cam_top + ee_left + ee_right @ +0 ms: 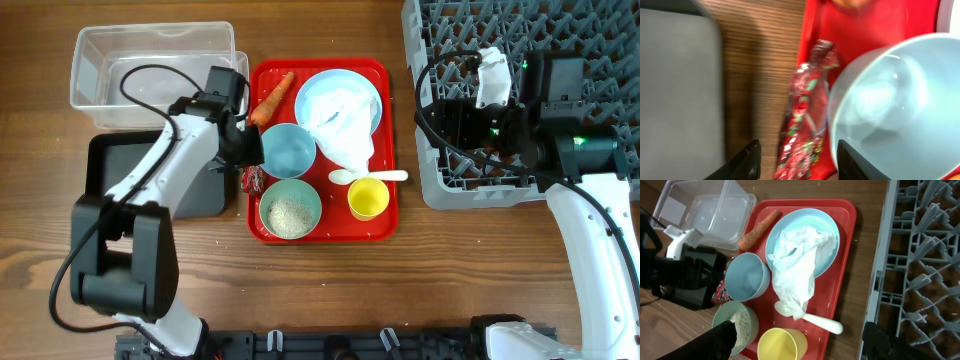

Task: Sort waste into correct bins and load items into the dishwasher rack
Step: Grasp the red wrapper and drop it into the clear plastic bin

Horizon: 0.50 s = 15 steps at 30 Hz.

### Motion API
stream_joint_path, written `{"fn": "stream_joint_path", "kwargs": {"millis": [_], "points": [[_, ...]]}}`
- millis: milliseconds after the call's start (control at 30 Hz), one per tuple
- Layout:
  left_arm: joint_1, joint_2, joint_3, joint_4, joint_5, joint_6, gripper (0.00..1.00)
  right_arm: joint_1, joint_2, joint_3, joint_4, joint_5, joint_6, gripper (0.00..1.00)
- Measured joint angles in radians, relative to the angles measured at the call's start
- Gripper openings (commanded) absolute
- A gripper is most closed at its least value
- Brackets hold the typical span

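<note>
The top view is bright and sharp, with soft shadows on the wooden table (pixel 330 290). The left wrist view is blurry: the red wrapper (pixel 802 125) and the blue bowl (pixel 890 105) look smeared, and a white shine sits inside the bowl. The right wrist view is clear, but its bottom corners are dark and fuzzy.

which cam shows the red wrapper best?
Left wrist: the red wrapper sits close-up between the left gripper fingers. Overhead shows only a small scrap beside that gripper; right wrist shows a mere sliver.
</note>
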Motion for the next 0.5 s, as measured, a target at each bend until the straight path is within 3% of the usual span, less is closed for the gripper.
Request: {"fn": "stream_joint_path", "kwargs": {"millis": [267, 500], "points": [[0.061, -0.012, -0.033, 0.039, 0.076, 0.04, 0.33, 0.0, 0.0, 0.0, 0.0, 0.002, 0.0, 0.84], [0.061, -0.012, -0.107, 0.111, 0.098, 0.05, 0.29, 0.0, 0.0, 0.0, -0.004, 0.003, 0.0, 0.84]]}}
